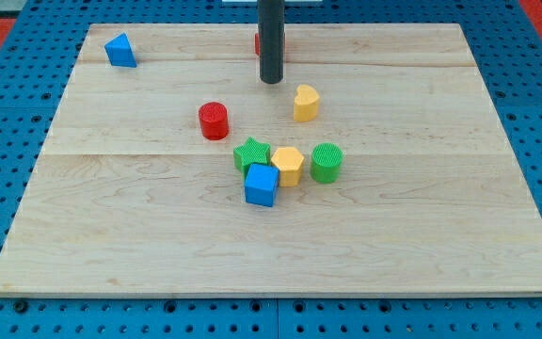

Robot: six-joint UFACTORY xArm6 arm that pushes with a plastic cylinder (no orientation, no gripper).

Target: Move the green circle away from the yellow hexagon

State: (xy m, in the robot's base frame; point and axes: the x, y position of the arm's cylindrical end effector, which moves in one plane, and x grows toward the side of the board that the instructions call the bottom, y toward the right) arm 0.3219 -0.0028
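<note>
The green circle (326, 162) stands on the wooden board, just right of the yellow hexagon (288, 166), close to it with a small gap. A green star (251, 153) and a blue cube (262, 185) crowd the hexagon's left side. My tip (270, 81) is near the view's top centre, well above this cluster and up-left of the green circle, touching no block. A yellow heart-shaped block (306, 103) lies between my tip and the green circle.
A red cylinder (213, 121) stands left of centre. A blue triangle (119, 50) sits at the top left. A red block (258, 42) is partly hidden behind the rod. The board (422, 245) rests on a blue pegboard.
</note>
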